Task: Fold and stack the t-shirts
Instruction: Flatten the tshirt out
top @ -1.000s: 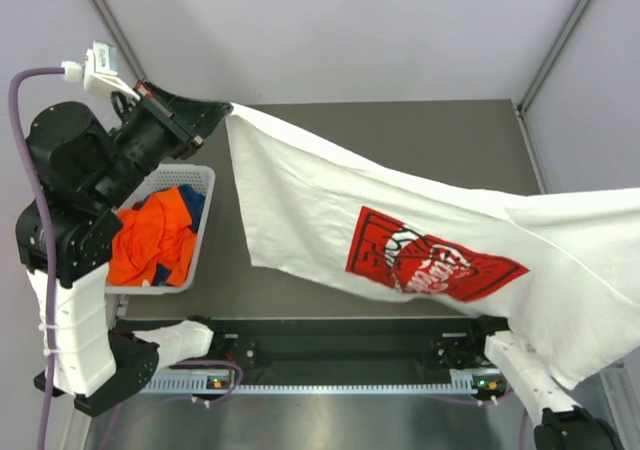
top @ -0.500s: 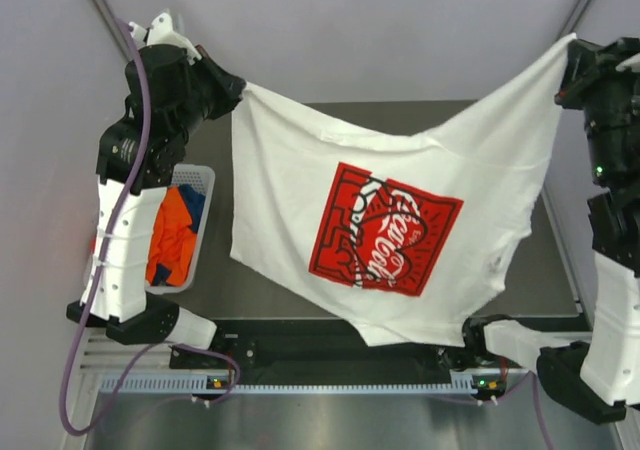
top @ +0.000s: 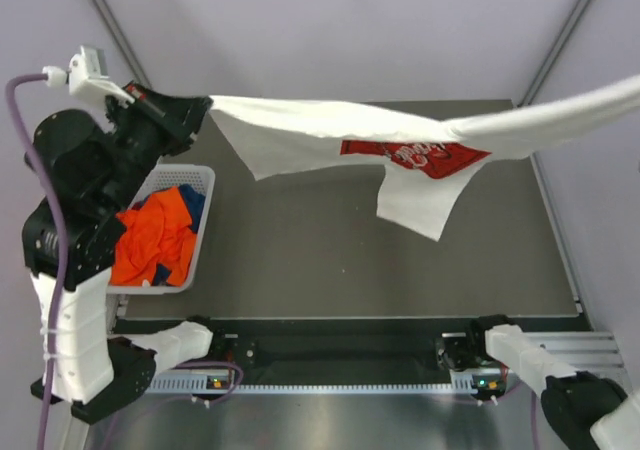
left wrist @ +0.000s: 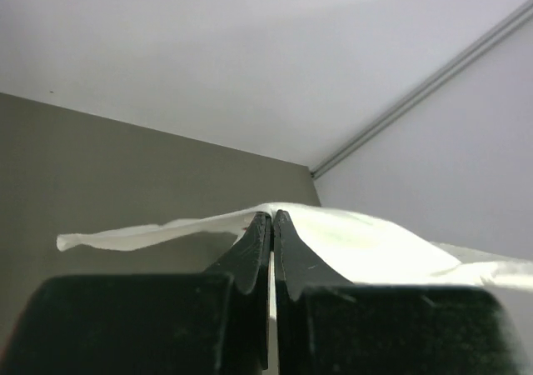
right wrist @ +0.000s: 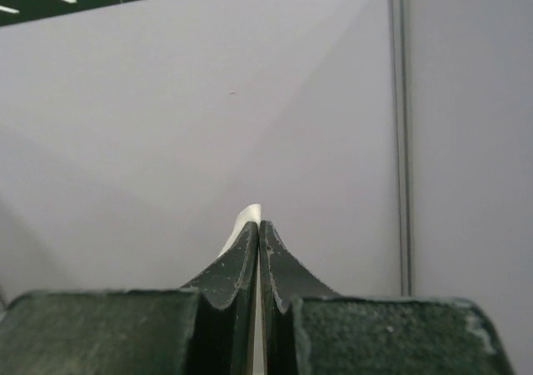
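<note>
Spreading step: left claw point(left wrist: 272, 218) and right claw point(right wrist: 259, 225) each pinch the white t-shirt point(top: 330, 125), stretched above the bench point(top: 300, 260); next it probably needs laying flat.

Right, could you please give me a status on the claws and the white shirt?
Left claw shut on white shirt. Right claw shut on its other end. Shirt stretched in air over table; basket aside, clear of it.

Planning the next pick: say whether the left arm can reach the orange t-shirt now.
Probably not yet: the left gripper is shut on the white t-shirt, stretched in the air. The orange t-shirt lies uncovered in the open basket beside that arm.
</note>
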